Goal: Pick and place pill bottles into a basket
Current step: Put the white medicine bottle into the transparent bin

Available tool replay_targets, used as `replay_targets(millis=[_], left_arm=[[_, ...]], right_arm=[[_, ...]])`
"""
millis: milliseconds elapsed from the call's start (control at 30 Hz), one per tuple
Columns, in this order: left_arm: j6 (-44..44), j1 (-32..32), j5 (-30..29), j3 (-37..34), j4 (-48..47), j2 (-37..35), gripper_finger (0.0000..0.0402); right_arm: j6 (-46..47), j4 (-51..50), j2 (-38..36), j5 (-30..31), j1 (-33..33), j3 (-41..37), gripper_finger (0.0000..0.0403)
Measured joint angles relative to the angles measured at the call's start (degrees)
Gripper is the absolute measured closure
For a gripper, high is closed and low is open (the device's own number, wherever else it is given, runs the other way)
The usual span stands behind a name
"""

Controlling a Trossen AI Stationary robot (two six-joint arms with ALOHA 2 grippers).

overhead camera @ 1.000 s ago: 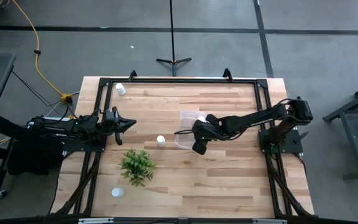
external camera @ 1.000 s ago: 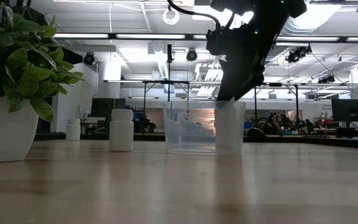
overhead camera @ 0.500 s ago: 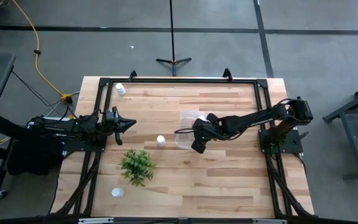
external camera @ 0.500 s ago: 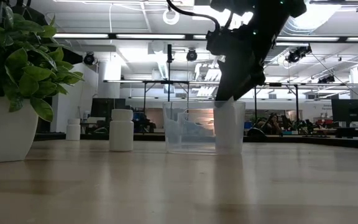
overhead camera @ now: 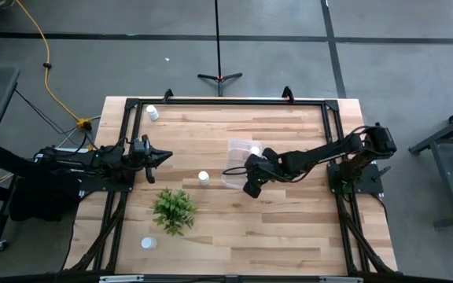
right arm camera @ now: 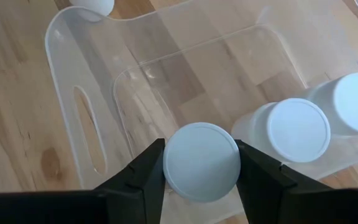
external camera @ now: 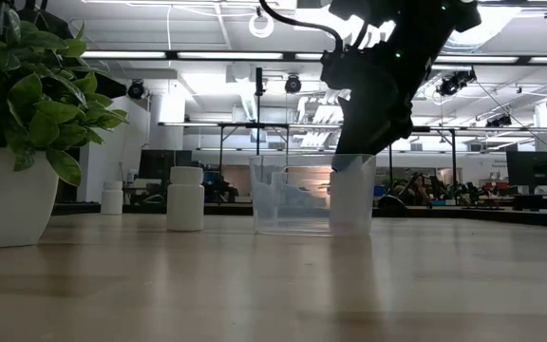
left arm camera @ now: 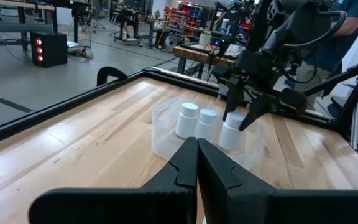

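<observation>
High view showed the right gripper [overhead camera: 252, 182] reached in from the right edge of the worktop [overhead camera: 289, 236], over the near side of the bin [overhead camera: 238, 151], which sat a little right of the middle. Its fingers [right arm camera: 143, 171] pinched a bottle [right arm camera: 202, 162] by the cap, the bottle inside the bin, just within its wall. Two more bottles [right arm camera: 299, 129] stood together inside the bin, side by side, just beside the held one. In the low view the held bottle [external camera: 351, 195] stood upright behind the clear wall, though whether its base touched the floor of the bin could not be told

The left gripper [overhead camera: 162, 156] waited near the left edge, its fingers pressed together and pointing toward the bin. A loose bottle [overhead camera: 203, 178] stood between it and the bin, just beyond the plant [overhead camera: 174, 209]. Another [overhead camera: 152, 112] stood by the far left corner, and one more [overhead camera: 148, 243] near the front left corner
</observation>
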Motion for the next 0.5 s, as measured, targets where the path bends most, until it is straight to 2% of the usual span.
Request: replay_targets(millis=[500], left_arm=[[0.2, 0.0, 0.0, 0.0, 0.0, 0.0, 0.0355]], right_arm=[[0.0, -0.1, 0.0, -2.0, 0.0, 0.0, 0.0230]])
